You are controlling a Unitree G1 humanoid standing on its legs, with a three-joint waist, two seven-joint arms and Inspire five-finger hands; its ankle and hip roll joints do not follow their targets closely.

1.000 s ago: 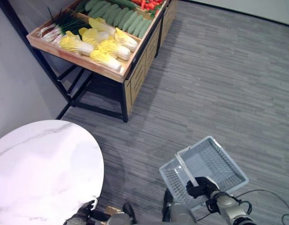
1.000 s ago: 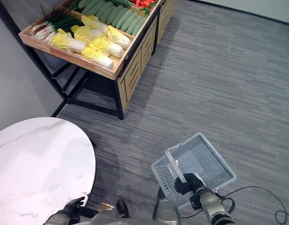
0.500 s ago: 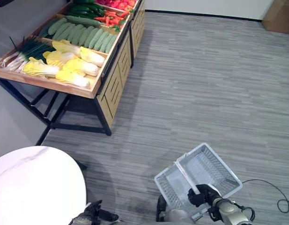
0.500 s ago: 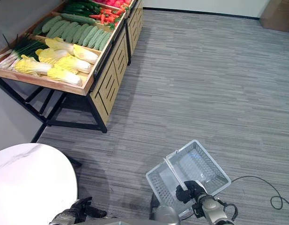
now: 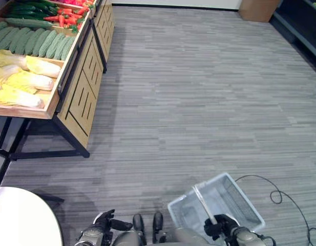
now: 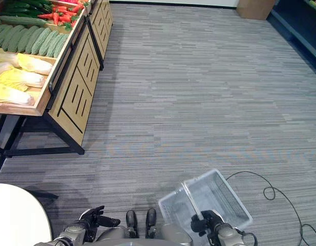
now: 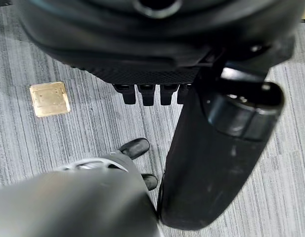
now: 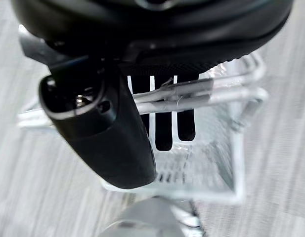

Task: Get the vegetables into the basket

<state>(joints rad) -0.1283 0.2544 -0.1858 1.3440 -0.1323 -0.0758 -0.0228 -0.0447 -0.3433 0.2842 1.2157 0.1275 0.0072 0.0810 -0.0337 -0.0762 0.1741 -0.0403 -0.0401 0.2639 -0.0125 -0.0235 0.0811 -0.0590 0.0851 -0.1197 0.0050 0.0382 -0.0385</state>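
Note:
An empty pale blue-grey plastic basket (image 5: 234, 197) hangs low at my right side, above the grey floor. My right hand (image 5: 219, 227) is shut on its handle (image 8: 192, 91), the fingers (image 8: 162, 128) curled round the two bars. The vegetables lie on a wooden stand (image 5: 81, 97) far off to the upper left: pale yellow cabbages (image 5: 24, 82), green cucumbers (image 5: 35, 43) and red carrots (image 5: 65, 18). My left hand (image 5: 104, 225) hangs low at my left side, open and holding nothing, with its thumb (image 7: 221, 148) standing out.
A round white table (image 5: 19, 220) shows at the lower left corner. A cardboard box (image 5: 255, 9) and a dark shelf (image 5: 301, 25) stand at the far right. A brass floor plate (image 7: 49, 98) lies under the left hand. Wide grey floor lies between me and the stand.
The camera has swung to the right: the stand and the table have slid toward the view's left edge. The basket stays in my right hand and the left hand stays low.

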